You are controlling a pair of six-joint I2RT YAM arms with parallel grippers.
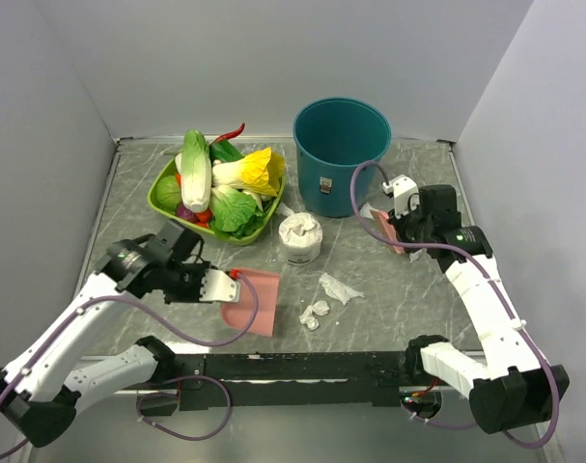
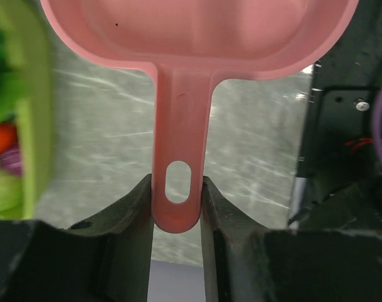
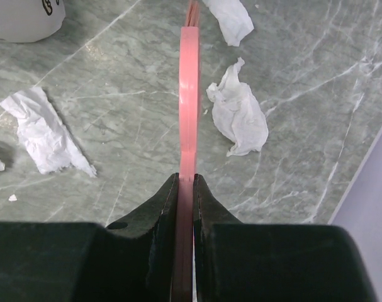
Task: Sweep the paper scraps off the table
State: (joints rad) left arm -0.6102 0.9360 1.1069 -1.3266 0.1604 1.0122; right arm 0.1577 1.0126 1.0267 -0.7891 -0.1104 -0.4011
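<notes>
Several white paper scraps lie on the grey marble table [image 1: 418, 289]: one [image 1: 339, 286] mid-table, a small cluster [image 1: 315, 313] near the front, and one [image 1: 286, 209] by the tray. My left gripper [image 1: 220, 286] is shut on the handle [image 2: 178, 157] of the pink dustpan [image 1: 252, 301], whose mouth sits just left of the cluster. My right gripper [image 1: 397, 231] is shut on a thin pink tool [image 1: 384, 227], seen edge-on in the right wrist view [image 3: 189, 94]. There, scraps lie on both sides of the tool [image 3: 238, 116] [image 3: 43, 135].
An upright white tissue roll [image 1: 300, 238] stands mid-table. A teal bin [image 1: 339, 154] is at the back, close to my right gripper. A green tray of vegetables [image 1: 167, 198] is at the back left and shows in the left wrist view [image 2: 33, 113].
</notes>
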